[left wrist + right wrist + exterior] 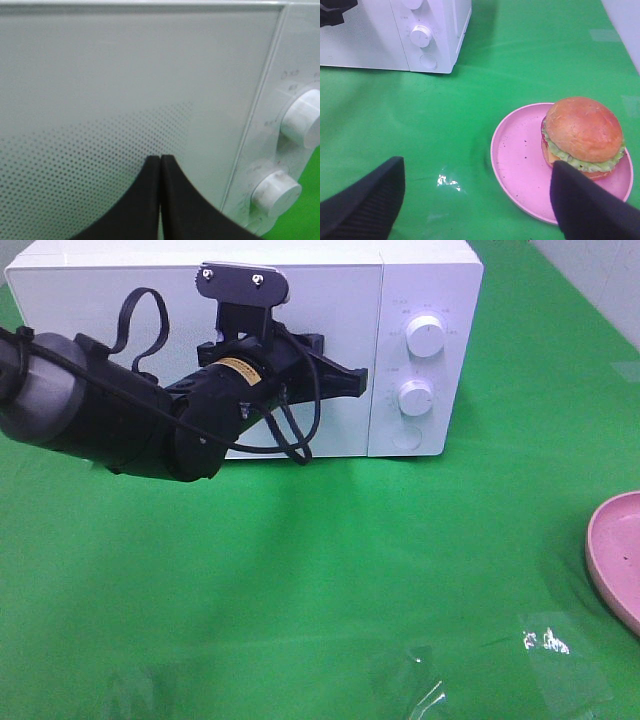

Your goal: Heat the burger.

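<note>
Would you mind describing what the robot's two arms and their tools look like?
The left arm is black with a grey cylindrical segment, a yellow label near the wrist and loose black cables looping around it; a black bracket with two silver screws sits on top. The left tool has two matte black fingers curving to narrow tips. Of the right tool, only two broad black, finely ribbed fingers show.

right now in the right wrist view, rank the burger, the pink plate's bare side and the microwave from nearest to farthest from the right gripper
1. pink plate, bare side, between the open fingers
2. burger, on the plate's far part
3. microwave, far off across the green cloth

Right gripper.
</note>
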Tool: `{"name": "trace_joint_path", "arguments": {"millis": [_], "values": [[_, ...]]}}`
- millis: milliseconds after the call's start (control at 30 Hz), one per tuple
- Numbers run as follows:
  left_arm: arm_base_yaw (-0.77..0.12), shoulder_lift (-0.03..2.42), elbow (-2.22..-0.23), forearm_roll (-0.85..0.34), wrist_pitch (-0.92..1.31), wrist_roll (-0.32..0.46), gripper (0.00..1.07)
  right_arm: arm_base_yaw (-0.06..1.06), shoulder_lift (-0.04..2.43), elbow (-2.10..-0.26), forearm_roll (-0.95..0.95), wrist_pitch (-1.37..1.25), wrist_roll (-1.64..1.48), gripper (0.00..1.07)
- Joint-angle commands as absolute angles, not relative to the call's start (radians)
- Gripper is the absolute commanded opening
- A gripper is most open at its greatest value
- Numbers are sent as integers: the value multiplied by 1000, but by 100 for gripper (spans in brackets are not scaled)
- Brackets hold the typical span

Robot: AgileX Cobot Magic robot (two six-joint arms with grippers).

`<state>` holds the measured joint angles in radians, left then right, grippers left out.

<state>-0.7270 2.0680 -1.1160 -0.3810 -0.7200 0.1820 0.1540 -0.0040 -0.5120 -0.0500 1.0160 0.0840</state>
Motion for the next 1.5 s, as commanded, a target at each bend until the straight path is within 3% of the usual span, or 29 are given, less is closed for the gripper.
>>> {"name": "trace_joint_path", "arguments": {"millis": [33,300,400,433,467,500,533,567,600,667,1100,1267,1400,1500], "values": [[-676,2046,-1137,-483,-693,179,0,148,-29,-508,-50,1002,88,76],[-752,1996,-1124,-484,-446,178,0,148,-29,-508,-50,1002,88,76],[-793,1980,-1124,-483,-254,178,4,148,-29,-508,-50,1002,88,76],[-801,1979,-1124,-483,-217,178,18,148,-29,-508,-50,1002,88,76],[-801,1979,-1124,-483,-217,178,18,148,-29,-508,-50,1002,88,76],[-813,1972,-1124,-483,-105,178,49,148,-29,-508,-50,1002,88,76],[-813,1972,-1124,-483,-105,178,49,148,-29,-508,-50,1002,88,76],[-814,1962,-1124,-484,-6,176,80,148,-29,-508,-50,1002,88,76],[-814,1962,-1124,-484,-6,176,80,148,-29,-508,-50,1002,88,76],[-815,1939,-1124,-485,122,165,101,148,-29,-508,-50,1002,88,76],[-811,1803,-1126,-483,545,171,101,148,-29,-508,-50,1002,88,76],[-811,1723,-1126,-424,700,168,101,148,-29,-508,-50,1002,88,76],[-811,1665,-1126,-363,779,112,101,148,-29,-508,-50,1002,88,76],[-811,1608,-1126,-235,830,0,101,148,-29,-508,-50,1002,88,76]]}}
